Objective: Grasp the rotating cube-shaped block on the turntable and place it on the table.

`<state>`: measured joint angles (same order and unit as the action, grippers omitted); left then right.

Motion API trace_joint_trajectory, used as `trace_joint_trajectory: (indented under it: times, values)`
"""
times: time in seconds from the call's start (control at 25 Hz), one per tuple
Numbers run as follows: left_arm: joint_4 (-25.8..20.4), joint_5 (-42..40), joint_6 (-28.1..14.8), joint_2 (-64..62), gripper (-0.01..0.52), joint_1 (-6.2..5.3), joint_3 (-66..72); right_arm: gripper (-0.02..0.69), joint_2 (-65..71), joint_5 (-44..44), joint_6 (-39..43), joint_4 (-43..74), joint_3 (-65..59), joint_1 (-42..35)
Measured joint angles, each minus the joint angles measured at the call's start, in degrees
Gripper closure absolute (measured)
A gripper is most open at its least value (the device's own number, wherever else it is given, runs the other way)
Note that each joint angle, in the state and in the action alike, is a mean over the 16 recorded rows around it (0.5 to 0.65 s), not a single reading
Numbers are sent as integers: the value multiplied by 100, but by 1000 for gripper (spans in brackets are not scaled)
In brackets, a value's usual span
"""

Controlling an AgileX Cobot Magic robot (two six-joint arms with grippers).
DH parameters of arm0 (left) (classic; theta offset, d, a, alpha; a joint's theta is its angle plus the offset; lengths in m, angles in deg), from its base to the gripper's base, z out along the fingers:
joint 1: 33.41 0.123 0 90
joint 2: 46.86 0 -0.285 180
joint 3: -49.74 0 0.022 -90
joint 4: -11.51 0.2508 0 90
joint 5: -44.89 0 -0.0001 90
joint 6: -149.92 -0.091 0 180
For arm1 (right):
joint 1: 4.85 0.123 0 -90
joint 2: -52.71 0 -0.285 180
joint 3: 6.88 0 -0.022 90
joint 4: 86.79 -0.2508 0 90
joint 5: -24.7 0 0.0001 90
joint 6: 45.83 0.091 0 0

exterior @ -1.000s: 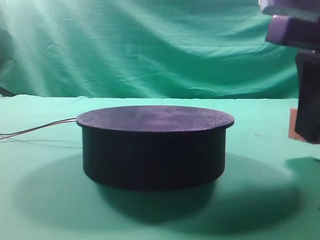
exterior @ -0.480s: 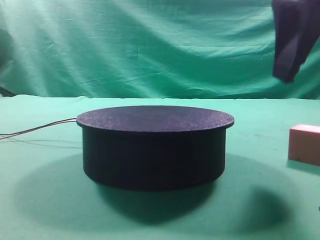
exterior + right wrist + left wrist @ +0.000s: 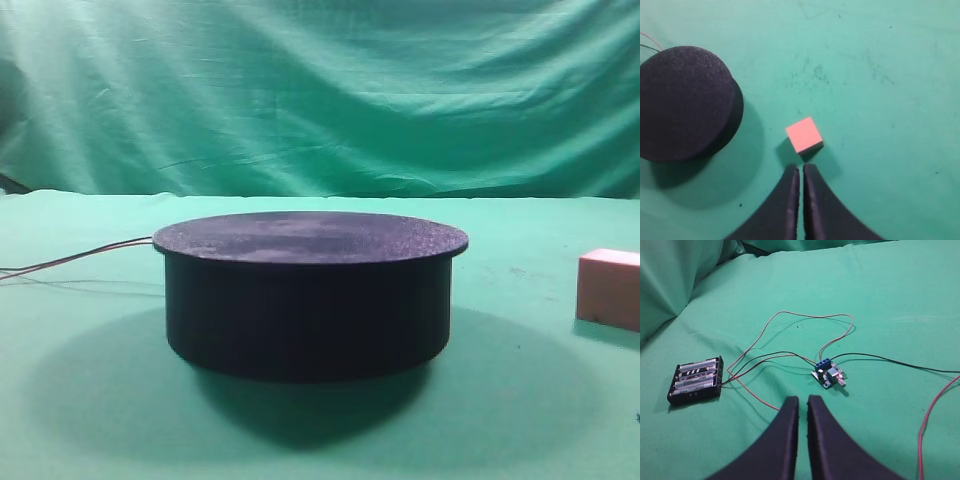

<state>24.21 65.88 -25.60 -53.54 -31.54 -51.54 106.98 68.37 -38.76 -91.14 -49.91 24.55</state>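
The pinkish-salmon cube-shaped block (image 3: 609,288) rests on the green table (image 3: 520,400) to the right of the black turntable (image 3: 308,290), whose top is bare. In the right wrist view the block (image 3: 804,134) lies on the cloth right of the turntable (image 3: 685,100). My right gripper (image 3: 801,167) is shut and empty, high above the table with its tips just short of the block. My left gripper (image 3: 802,400) is shut and empty over the cloth near the wires. Neither gripper shows in the exterior view.
Thin red and black wires (image 3: 80,256) lead left from the turntable. In the left wrist view a black battery holder (image 3: 696,380) and a small circuit board (image 3: 828,375) lie on the cloth, joined by red and black wires (image 3: 790,320).
My right arm let go of the block beside the turntable, then rose up and out of the exterior view. The block stays on the table. The turntable top stays bare.
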Motion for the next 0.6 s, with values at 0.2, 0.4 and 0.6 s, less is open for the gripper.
trace_joint_trajectory:
  times: [0.2, 0.4, 0.6]
  values:
    - [0, 0, 0, 0, 514, 0, 0, 665, -182, -280, -334, 32, -167, -18]
    - [0, 0, 0, 0, 514, 0, 0, 665, -493, -713, -624, 264, -475, -262]
    - [0, 0, 0, 0, 514, 0, 0, 665, -1153, -1283, -711, 489, -1091, -795]
